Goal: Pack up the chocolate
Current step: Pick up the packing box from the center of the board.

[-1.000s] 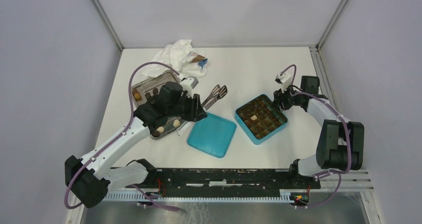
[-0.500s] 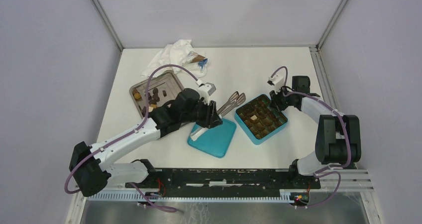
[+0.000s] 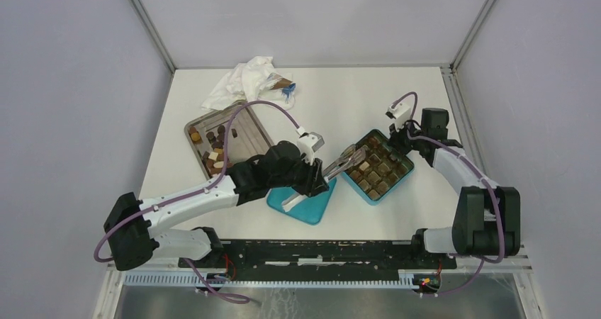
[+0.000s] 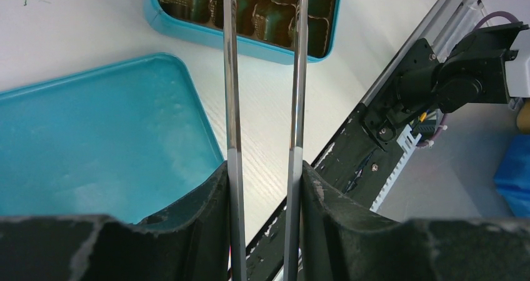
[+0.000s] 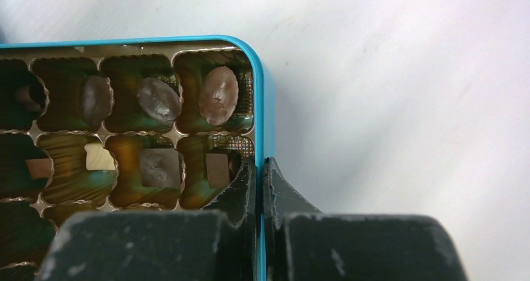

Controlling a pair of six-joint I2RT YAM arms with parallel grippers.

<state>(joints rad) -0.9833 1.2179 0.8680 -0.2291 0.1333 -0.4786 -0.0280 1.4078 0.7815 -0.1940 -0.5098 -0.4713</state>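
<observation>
**Chocolate.** Small bite-sized pieces, some oval and some square-cut, in dark brown, mid-brown and cream-white. One lot sits singly in the ruffled gold-brown cells of the teal box, on the right of the worktop. A second lot lies loose along the left side of the metal tray on the left.

**Right hand.** Fingers are pressed together on the box's side wall near a corner, one inside the rim and one outside.

**Left hand.** Closed on a pair of metal tongs. Both blades are squeezed between the fingers, with a gap between the blades.

**Views compared.**
- Only the right wrist view shows the single pieces in their cells close up and the pinch on the wall.
- Only the left wrist view shows the blades running side by side from the fingers towards the box. They pass the edge of the teal lid, which lies flat beside the box. The frame cuts off the blade tips.
- Only the top view shows the tray, the crumpled white material at the far edge, and the tongs' tips over the box's left corner. Whether the tips carry a piece cannot be made out.
</observation>
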